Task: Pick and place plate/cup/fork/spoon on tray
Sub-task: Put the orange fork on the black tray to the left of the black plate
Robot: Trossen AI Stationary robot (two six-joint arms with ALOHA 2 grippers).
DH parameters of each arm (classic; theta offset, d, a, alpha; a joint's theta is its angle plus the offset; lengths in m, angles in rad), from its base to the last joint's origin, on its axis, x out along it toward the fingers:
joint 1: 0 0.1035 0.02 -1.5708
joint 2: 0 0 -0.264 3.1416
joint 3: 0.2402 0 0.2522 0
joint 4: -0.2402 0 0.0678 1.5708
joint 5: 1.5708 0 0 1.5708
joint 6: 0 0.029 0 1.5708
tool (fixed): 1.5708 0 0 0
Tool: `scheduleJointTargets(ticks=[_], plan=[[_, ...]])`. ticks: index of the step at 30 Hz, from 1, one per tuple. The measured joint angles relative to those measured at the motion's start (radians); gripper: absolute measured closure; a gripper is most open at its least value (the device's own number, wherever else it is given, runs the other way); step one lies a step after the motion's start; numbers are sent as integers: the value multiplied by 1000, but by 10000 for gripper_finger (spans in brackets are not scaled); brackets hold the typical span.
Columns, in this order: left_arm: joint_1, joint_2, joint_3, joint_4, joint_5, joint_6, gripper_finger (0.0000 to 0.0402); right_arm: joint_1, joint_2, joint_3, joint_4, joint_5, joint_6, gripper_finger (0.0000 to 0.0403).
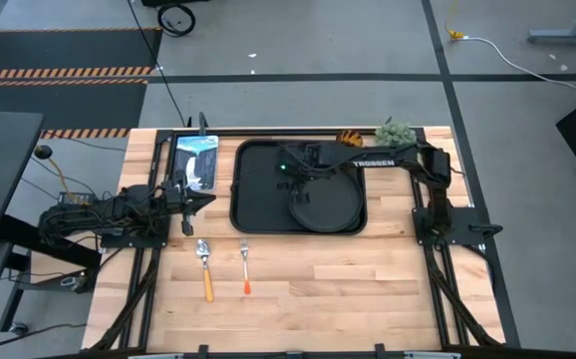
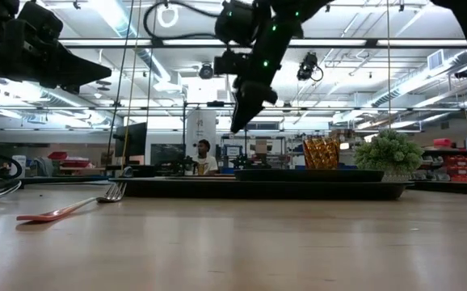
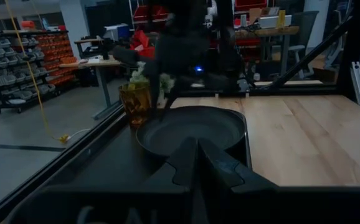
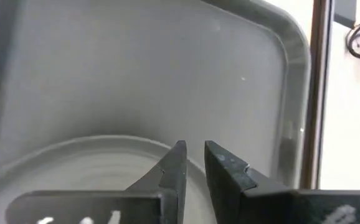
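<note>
The black tray [image 1: 258, 189] lies at the table's far middle. The round black plate [image 1: 330, 205] lies flat in its right half and also shows in the left wrist view [image 3: 192, 127]. My right gripper [image 1: 293, 185] hangs above the tray at the plate's left rim [image 4: 93, 168], empty, its fingers a narrow gap apart [image 4: 195, 155]. The amber cup [image 1: 351, 138] stands on the tray in its far right corner. The spoon [image 1: 205, 265] and the fork [image 1: 245, 267] lie side by side on the wood near the tray's left front. My left gripper [image 1: 200, 199] waits shut left of the tray.
A small green potted plant [image 1: 395, 133] stands beside the cup at the far edge. A printed booklet [image 1: 196, 160] lies left of the tray. Bare wood [image 1: 368, 289] spreads over the table's near half. A person [image 2: 205, 158] sits far off in the room.
</note>
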Motion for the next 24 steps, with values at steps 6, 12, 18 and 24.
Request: scheduleJointTargets(ticks=[6,12,18,24], plan=[[-1,0,0,77,1,-253,377,76,-30,0,-51,-1,93,339],[-1,0,0,102,1,-440,377,155,-38,-21,-12,-1,155,339],[0,0,0,112,0,-486,377,229,-38,-102,50,14,200,339],[0,0,0,112,0,-483,377,293,-38,-157,48,148,264,339]])
